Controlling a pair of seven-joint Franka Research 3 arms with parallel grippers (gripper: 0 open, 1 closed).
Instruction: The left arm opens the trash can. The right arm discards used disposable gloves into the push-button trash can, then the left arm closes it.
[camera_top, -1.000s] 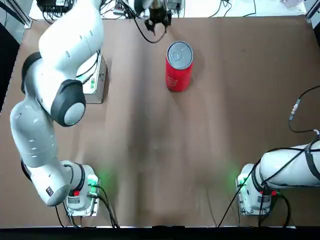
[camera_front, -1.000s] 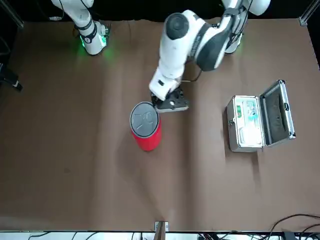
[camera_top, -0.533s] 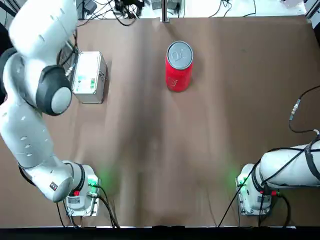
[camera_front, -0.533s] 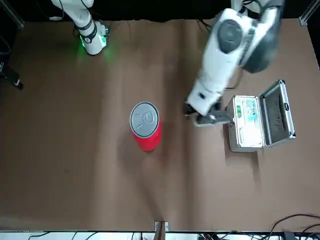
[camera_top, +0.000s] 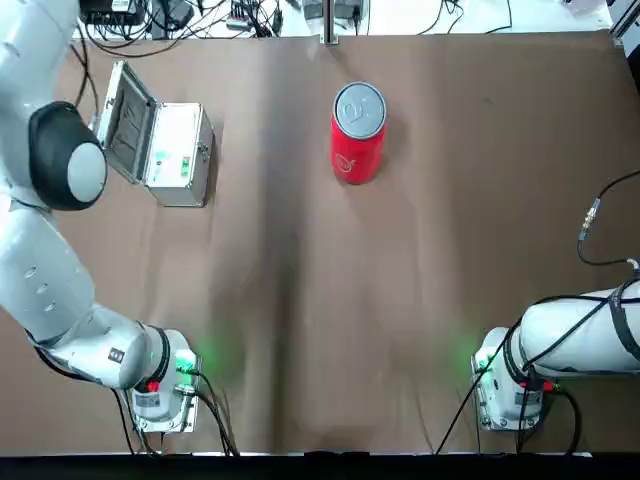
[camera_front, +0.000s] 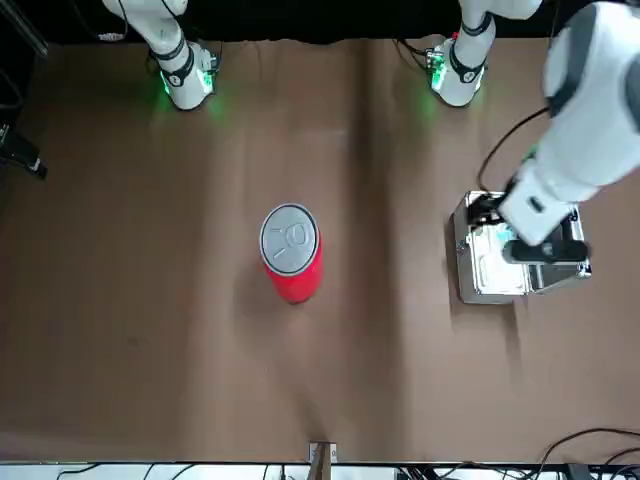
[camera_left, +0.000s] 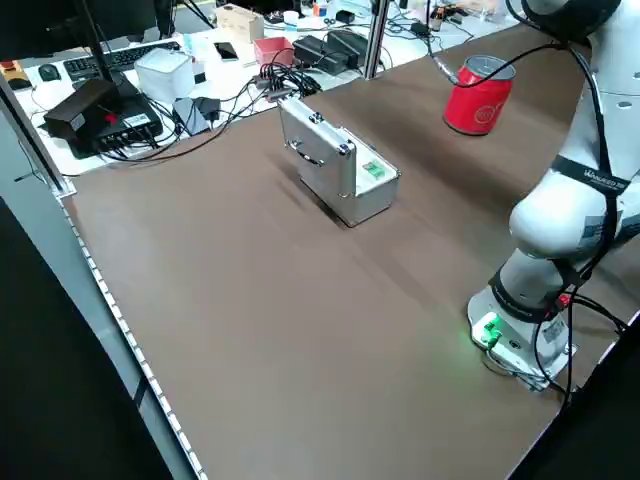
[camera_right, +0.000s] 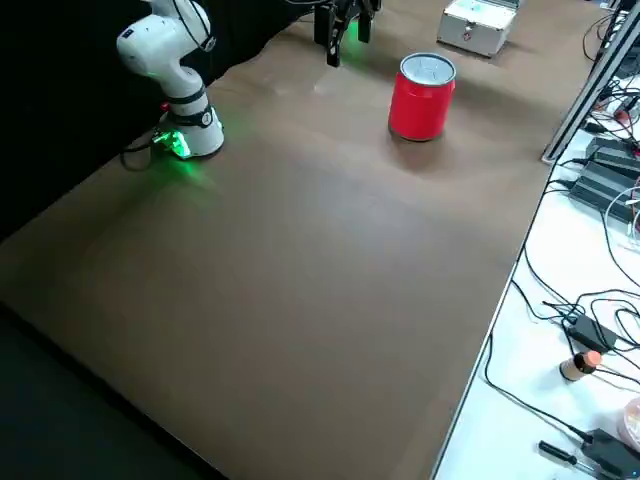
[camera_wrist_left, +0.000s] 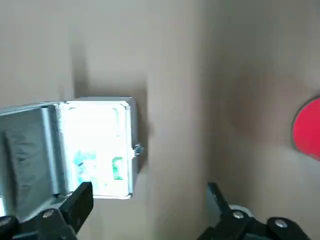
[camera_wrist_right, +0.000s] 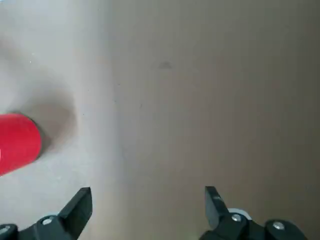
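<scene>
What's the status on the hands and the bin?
Left hand open, empty, above silver case. Right hand open, empty, off to right side. Red bin upright, lid closed. Nothing beside it.

An open silver metal case with a dark grey lining (camera_left: 345, 165) stands on the brown-covered table (camera_left: 250, 300), black cables (camera_left: 285, 75) tangled beyond the edge
</scene>
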